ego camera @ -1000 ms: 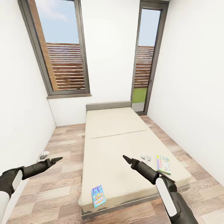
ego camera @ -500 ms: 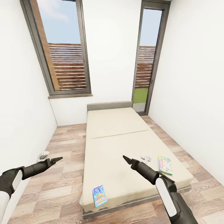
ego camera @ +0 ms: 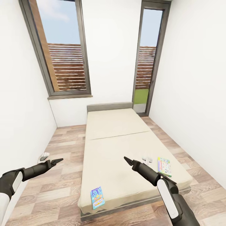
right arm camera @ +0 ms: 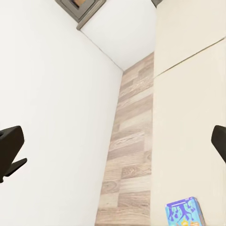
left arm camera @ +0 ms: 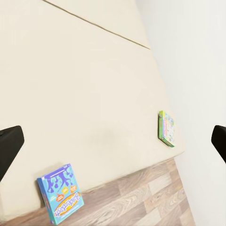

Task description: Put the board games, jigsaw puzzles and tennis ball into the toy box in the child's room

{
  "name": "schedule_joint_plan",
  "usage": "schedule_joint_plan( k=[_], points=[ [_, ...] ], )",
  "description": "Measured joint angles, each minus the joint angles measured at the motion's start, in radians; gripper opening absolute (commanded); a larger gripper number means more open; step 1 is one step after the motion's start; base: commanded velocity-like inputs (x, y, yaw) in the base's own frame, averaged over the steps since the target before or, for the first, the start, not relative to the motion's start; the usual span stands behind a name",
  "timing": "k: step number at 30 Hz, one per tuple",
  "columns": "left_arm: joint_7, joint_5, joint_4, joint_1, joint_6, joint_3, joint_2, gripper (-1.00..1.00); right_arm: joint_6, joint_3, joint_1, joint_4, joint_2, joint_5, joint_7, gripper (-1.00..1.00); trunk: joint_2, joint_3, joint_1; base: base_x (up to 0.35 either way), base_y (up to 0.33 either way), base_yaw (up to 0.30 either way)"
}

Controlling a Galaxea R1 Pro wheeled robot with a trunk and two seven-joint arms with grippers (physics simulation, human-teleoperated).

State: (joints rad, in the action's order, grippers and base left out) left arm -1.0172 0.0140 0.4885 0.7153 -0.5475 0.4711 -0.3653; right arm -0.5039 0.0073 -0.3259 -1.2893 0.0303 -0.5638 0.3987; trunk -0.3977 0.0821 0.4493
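Note:
In the head view the bed fills the middle of the child's room. A blue board game lies near the bed's front left corner. A pastel, green-edged board game lies at its right edge. My left gripper hangs open over the floor left of the bed. Above the mattress, my right gripper stands open, left of the pastel game. The left wrist view shows the blue game and the pastel game. The right wrist view catches the blue game. The table, toy box, jigsaw puzzles and tennis ball are out of view.
A small white part of my right gripper shows beside the pastel game. Another white part, of my left gripper, shows by the left wall. White walls close in on both sides, with tall windows at the back.
The whole picture has shifted slightly sideways, so the camera moved. Both arms keep the same pose and the games lie where they were.

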Motion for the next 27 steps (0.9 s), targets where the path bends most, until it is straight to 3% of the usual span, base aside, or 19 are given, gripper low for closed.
schedule_joint_plan(
  k=[17, 27],
  points=[
    [0.0, 0.0, 0.0, 0.0, -0.001, 0.0, 0.0, 1.0, -0.001, 0.001, 0.0, -0.003, 0.001, 0.001, 0.0, 1.0, 0.0, 0.0, 0.0, 0.0, -0.004, 0.0],
    [0.0, 0.0, 0.0, 0.0, -0.001, 0.0, 0.0, 1.0, -0.001, 0.0, 0.0, -0.002, 0.001, 0.001, 0.0, 1.0, 0.0, 0.0, 0.0, 0.0, 0.095, 0.0]
  ],
)
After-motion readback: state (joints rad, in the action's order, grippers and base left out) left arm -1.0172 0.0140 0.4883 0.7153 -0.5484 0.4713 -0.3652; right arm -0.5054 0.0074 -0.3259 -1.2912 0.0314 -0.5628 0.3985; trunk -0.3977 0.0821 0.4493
